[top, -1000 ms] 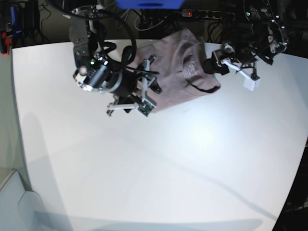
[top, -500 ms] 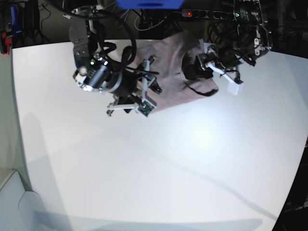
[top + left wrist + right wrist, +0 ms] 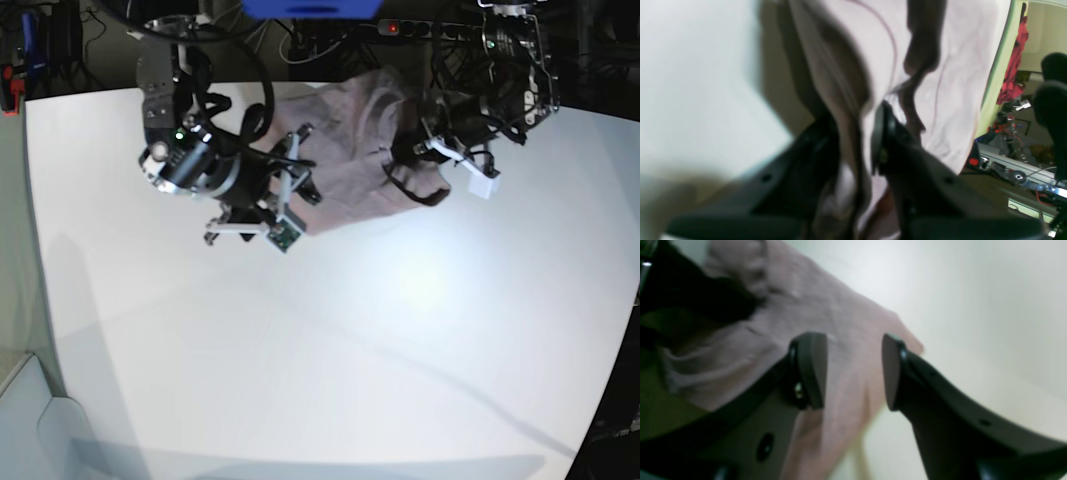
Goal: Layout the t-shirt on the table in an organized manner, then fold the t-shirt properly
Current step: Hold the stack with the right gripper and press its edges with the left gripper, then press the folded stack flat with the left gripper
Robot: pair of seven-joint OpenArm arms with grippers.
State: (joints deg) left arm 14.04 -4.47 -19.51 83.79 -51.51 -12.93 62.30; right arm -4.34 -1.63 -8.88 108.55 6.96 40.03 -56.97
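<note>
The dusty mauve t-shirt (image 3: 350, 140) lies bunched at the far middle of the white table (image 3: 330, 350). In the left wrist view my left gripper (image 3: 857, 116) is shut on a raised fold of the t-shirt (image 3: 950, 66), with cloth pinched between its dark fingers. In the base view that left gripper (image 3: 398, 155) sits at the shirt's right side. My right gripper (image 3: 853, 370) stands part open well above the t-shirt (image 3: 840, 313) near its corner, with nothing between the pads. From the base view the right gripper (image 3: 300, 168) is at the shirt's left edge.
Behind the table's far edge are cables, a power strip (image 3: 392, 27) with a red light and a blue object (image 3: 310, 8). Bare table (image 3: 973, 306) spreads in front of the shirt. A red cloth (image 3: 1010, 73) hangs beyond the table.
My left gripper moved left onto the shirt and closed on a fold of it. The right arm shifted slightly left, its jaws still apart.
</note>
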